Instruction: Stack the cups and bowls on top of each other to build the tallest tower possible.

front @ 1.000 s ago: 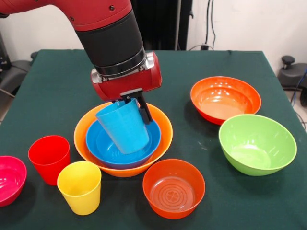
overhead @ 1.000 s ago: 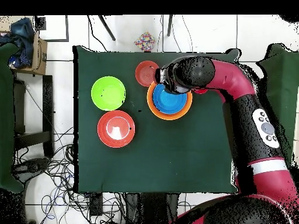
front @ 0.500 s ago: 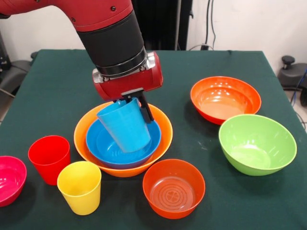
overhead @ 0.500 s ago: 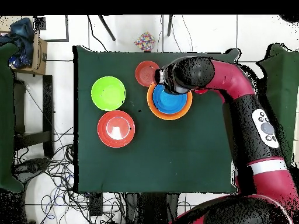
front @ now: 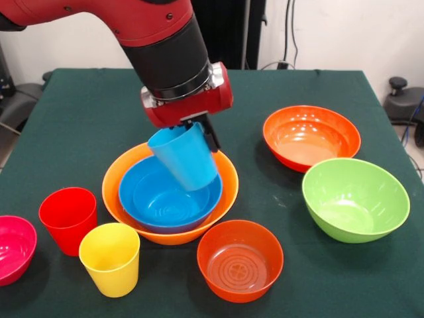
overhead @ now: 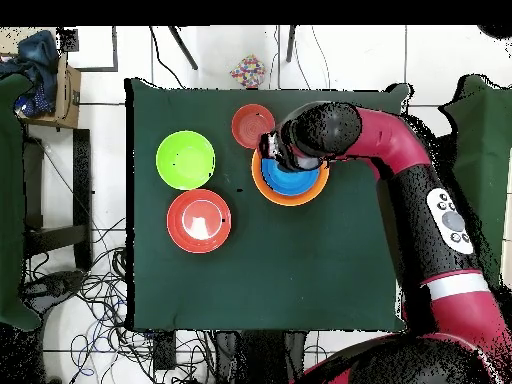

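My gripper [front: 201,134] is shut on the rim of the light blue cup [front: 185,159]. The cup hangs tilted, mouth up, over the right part of the blue bowl [front: 162,199]. That bowl is nested in the largest pale orange bowl [front: 114,192], the bottom of the tower. At the front left stand the red cup [front: 67,218] and the yellow cup [front: 110,257], both upright. In the overhead view the wrist hides the gripper and cup above the blue bowl [overhead: 295,183].
A magenta bowl [front: 13,248] sits at the left edge. One red-orange bowl [front: 240,260] is at the front, another [front: 311,136] at the back right. The lime green bowl [front: 354,197] lies on the right. All rest on the green table [front: 86,126].
The gripper has shifted right with the light blue cup, carrying it level over the blue bowl to above the bowl's right side. Other pieces have not moved.
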Controlling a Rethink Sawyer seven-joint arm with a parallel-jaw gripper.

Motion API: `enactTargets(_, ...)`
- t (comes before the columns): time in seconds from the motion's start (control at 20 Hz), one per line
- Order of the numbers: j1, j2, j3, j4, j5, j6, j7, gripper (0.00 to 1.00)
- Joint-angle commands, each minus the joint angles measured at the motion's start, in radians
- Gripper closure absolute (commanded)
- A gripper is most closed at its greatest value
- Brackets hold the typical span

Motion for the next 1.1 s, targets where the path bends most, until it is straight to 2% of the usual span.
enactTargets(0.05,0.037,0.021,-0.045,0.053,-0.039,0.117,-0.133,1.00)
enactTargets(0.45,0.068,-0.010,-0.111,0.057,-0.139,0.153,-0.134,1.00)
enactTargets(0.8,0.117,-0.032,-0.184,0.004,-0.221,0.229,-0.116,1.00)
enactTargets(1.1,0.125,-0.041,-0.208,0.000,-0.256,0.234,-0.110,1.00)
